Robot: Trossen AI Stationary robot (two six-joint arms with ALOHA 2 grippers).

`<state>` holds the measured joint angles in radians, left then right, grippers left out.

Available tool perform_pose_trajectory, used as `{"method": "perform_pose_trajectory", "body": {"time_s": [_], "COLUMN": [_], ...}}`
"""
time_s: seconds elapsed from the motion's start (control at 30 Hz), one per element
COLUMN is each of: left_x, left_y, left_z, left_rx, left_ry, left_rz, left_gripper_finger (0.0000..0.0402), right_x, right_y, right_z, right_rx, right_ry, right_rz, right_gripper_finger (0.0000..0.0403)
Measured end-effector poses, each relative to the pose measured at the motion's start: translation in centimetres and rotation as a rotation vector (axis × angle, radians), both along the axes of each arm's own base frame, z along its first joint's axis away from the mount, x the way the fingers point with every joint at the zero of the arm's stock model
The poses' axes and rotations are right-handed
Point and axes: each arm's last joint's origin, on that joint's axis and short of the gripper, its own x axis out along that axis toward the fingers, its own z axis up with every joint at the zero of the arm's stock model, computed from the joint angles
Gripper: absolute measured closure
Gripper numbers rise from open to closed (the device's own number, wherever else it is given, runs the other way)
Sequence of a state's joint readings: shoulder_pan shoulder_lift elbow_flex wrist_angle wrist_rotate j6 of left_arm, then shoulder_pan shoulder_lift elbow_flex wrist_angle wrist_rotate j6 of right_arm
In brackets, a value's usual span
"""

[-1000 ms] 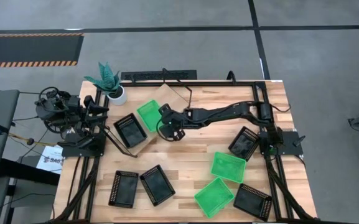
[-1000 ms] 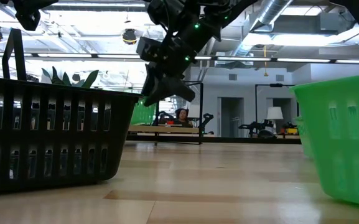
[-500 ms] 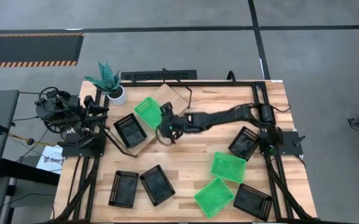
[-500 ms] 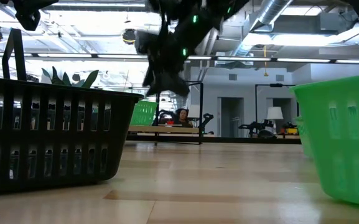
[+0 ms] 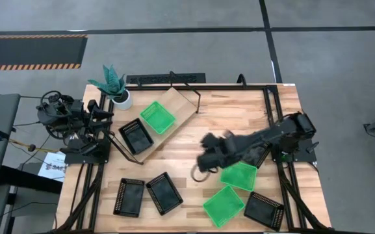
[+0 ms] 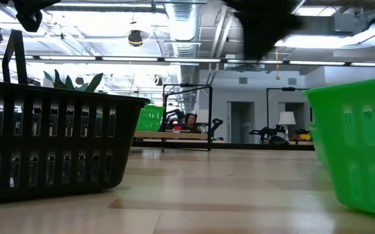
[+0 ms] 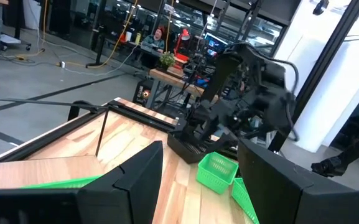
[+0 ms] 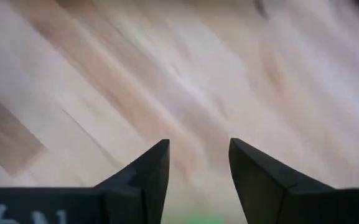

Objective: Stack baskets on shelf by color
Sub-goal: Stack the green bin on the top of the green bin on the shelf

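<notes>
A green basket [image 5: 158,117] and a black basket [image 5: 136,135] rest flat on the shelf [image 5: 179,106], a light-wood board on a black wire frame. Two more green baskets [image 5: 238,174] [image 5: 223,205] lie on the table near its right side. Black baskets [image 5: 129,197] [image 5: 164,193] [image 5: 263,210] sit along the near edge, and another black basket [image 5: 257,153] is partly hidden under the right arm. My right gripper [image 5: 206,159] [image 8: 199,155] is open and blurred, above bare wood just left of a green basket. My left gripper [image 7: 201,180] is open, parked at the table's left edge.
A potted plant [image 5: 112,84] stands at the far left corner beside the shelf. Bare tabletop [image 5: 193,146] lies between the shelf and the green baskets. In the low view a black basket [image 6: 51,143] fills the left and a green basket [image 6: 356,149] the right.
My right gripper has swept quickly from beside the green basket on the shelf toward the table's right and near side, ending above the wood next to the loose green baskets. The green basket has stayed on the shelf.
</notes>
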<state>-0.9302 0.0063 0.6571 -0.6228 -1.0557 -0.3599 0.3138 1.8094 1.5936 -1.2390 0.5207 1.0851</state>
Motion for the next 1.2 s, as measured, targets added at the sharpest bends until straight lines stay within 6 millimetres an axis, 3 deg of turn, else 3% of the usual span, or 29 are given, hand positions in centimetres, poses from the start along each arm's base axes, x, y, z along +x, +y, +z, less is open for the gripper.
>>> {"method": "perform_pose_trajectory", "body": {"time_s": [0.1,0.2,0.47,0.67,0.8,0.93,1.1,1.2], "left_x": [0.0,0.0,0.0,0.0,0.0,0.0,0.0,0.0], "left_y": [0.0,0.0,0.0,0.0,0.0,0.0,0.0,0.0], "left_z": [0.0,0.0,0.0,0.0,0.0,0.0,0.0,0.0], "left_rx": [0.0,0.0,0.0,0.008,0.013,0.028,0.033,0.033], "left_ry": [0.0,0.0,0.0,0.001,0.002,0.004,0.004,0.004], "left_rz": [0.0,0.0,0.001,0.003,0.003,0.004,0.005,0.005], "left_gripper_finger": [0.0203,0.0203,0.0203,0.0203,0.0203,0.0203,0.0203,0.0203], "right_x": [-2.1,-3.0,-1.3,-0.3,0.4,1.0,1.4,2.1], "right_y": [1.7,3.3,6.2,7.0,7.1,6.5,5.6,5.4], "right_z": [-0.2,-0.9,-5.8,-10.1,-11.9,-12.1,-11.6,-10.8], "right_rx": [0.086,0.082,0.135,0.17,0.178,0.195,0.177,0.176], "right_ry": [0.067,0.087,0.094,0.231,0.252,0.25,0.236,0.184], "right_rz": [-0.185,-0.28,-0.454,-0.522,-0.527,-0.501,-0.455,-0.409], "right_gripper_finger": [0.022,0.0223,0.0218,0.0214,0.0223,0.0272,0.0386,0.0388]}}
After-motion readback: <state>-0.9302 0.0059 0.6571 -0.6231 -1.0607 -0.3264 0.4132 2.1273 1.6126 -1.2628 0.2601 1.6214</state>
